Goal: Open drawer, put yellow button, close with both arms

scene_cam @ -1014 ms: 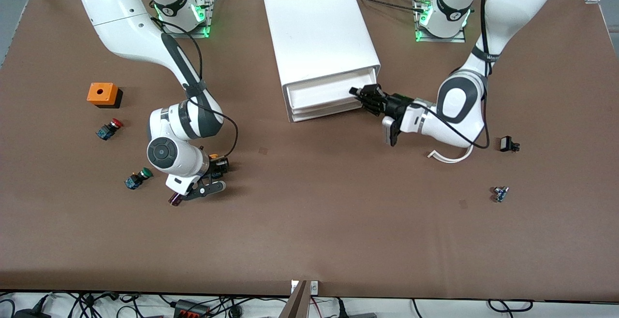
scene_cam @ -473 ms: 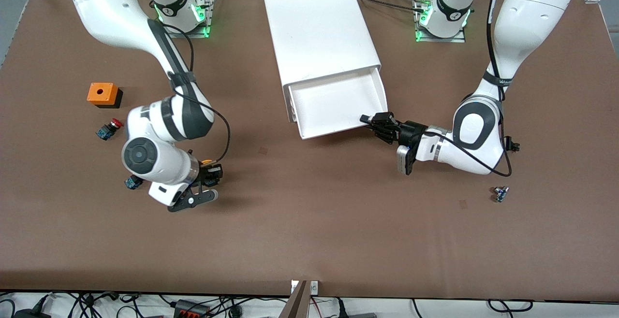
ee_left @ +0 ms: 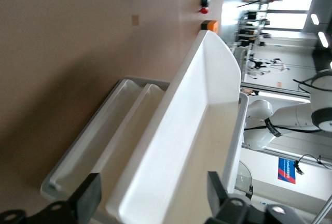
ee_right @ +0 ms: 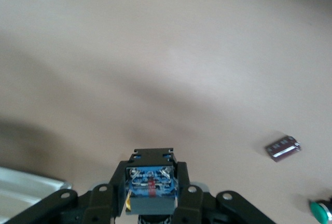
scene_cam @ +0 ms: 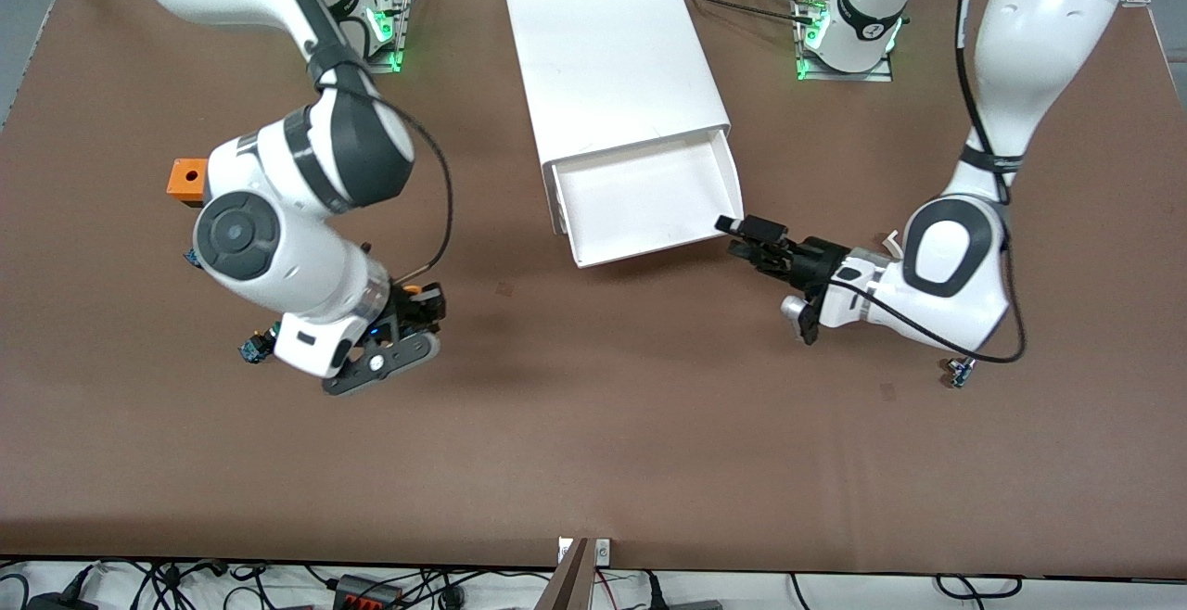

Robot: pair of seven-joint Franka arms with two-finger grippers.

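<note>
The drawer (scene_cam: 649, 197), uppermost in the white cabinet (scene_cam: 612, 44), stands pulled out with nothing in it. My left gripper (scene_cam: 740, 233) is open at the drawer's front corner toward the left arm's end. In the left wrist view the drawer's front wall (ee_left: 171, 146) lies between the spread fingers (ee_left: 89, 199) without touching them. My right gripper (scene_cam: 419, 306) hangs above the table toward the right arm's end, shut on the yellow button (scene_cam: 424, 292). The right wrist view shows the yellow button (ee_right: 150, 185) from its blue contact end, clamped between the fingers.
An orange box (scene_cam: 185, 179) and a green-capped button (scene_cam: 250, 349) lie by the right arm, partly hidden by it. A small dark chip (ee_right: 282, 148) lies on the table. A small part (scene_cam: 960, 371) and a white strip (scene_cam: 892, 241) lie near the left arm.
The left gripper pulled the drawer out, then opened and drew back off its front. The right arm rose with the yellow button still gripped.
</note>
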